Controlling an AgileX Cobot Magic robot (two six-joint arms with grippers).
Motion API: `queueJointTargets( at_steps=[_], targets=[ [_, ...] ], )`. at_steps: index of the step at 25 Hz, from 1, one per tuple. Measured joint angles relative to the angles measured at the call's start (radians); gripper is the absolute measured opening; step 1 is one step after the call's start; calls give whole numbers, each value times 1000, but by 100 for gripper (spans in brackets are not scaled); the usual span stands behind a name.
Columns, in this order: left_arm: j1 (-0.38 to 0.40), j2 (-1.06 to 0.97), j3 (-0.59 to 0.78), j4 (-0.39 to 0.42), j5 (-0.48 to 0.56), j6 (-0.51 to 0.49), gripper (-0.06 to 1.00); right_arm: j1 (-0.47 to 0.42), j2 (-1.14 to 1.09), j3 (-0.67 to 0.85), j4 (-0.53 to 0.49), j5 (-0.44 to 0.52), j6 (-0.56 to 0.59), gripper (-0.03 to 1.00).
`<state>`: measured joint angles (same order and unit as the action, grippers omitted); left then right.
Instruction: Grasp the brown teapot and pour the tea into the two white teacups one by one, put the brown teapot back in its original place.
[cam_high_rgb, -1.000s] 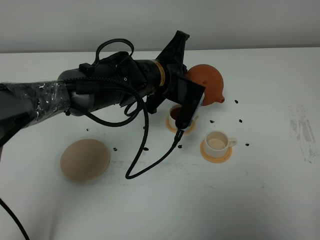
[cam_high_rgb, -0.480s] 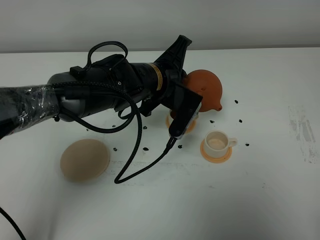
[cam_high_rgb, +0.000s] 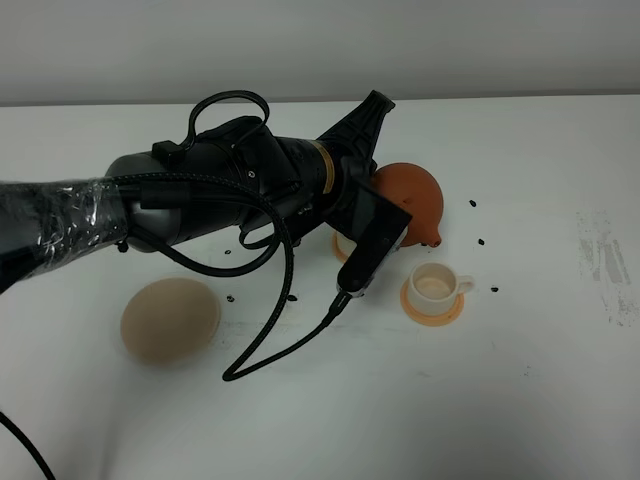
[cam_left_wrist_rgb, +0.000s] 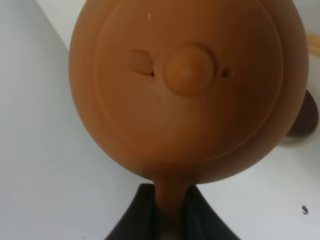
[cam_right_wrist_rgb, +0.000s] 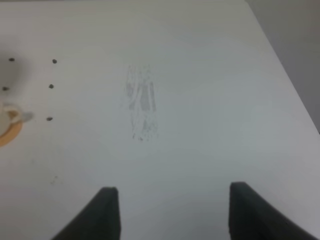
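The brown teapot (cam_high_rgb: 412, 198) hangs in the air, tilted, with its spout low above the right white teacup (cam_high_rgb: 434, 284) on its orange coaster (cam_high_rgb: 432, 310). My left gripper (cam_left_wrist_rgb: 170, 199) is shut on the teapot's loop handle; the lid and knob (cam_left_wrist_rgb: 186, 71) fill the left wrist view. The other white teacup (cam_left_wrist_rgb: 304, 118), dark with tea, shows at that view's edge; in the high view my wrist hides it and only a sliver of its coaster (cam_high_rgb: 340, 246) shows. The beige plate (cam_high_rgb: 170, 320) lies bare at the left. My right gripper (cam_right_wrist_rgb: 172, 215) is open and empty over bare table.
My left arm (cam_high_rgb: 230, 190) reaches across the middle, and its black cable (cam_high_rgb: 285, 335) loops down onto the table. Small dark specks (cam_high_rgb: 481, 242) lie around the cups. A grey scuff mark (cam_right_wrist_rgb: 142, 105) is on the table at the right. The right cup's coaster edge (cam_right_wrist_rgb: 7, 131) shows in the right wrist view.
My left arm has carried the teapot a little away from the table's far edge. The left cup is now hidden behind my wrist.
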<state>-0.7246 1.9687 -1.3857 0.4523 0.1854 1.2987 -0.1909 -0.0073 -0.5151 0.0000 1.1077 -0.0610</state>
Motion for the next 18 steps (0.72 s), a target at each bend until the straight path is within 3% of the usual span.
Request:
queueJointTargets(
  at_steps=[6,18],
  targets=[
    [0,0,0,3,9,31,8,0,0,0,0,0,0,47],
    [0,18,0,122,-33,35,8,0,0,0,0,0,0,47]
  ],
)
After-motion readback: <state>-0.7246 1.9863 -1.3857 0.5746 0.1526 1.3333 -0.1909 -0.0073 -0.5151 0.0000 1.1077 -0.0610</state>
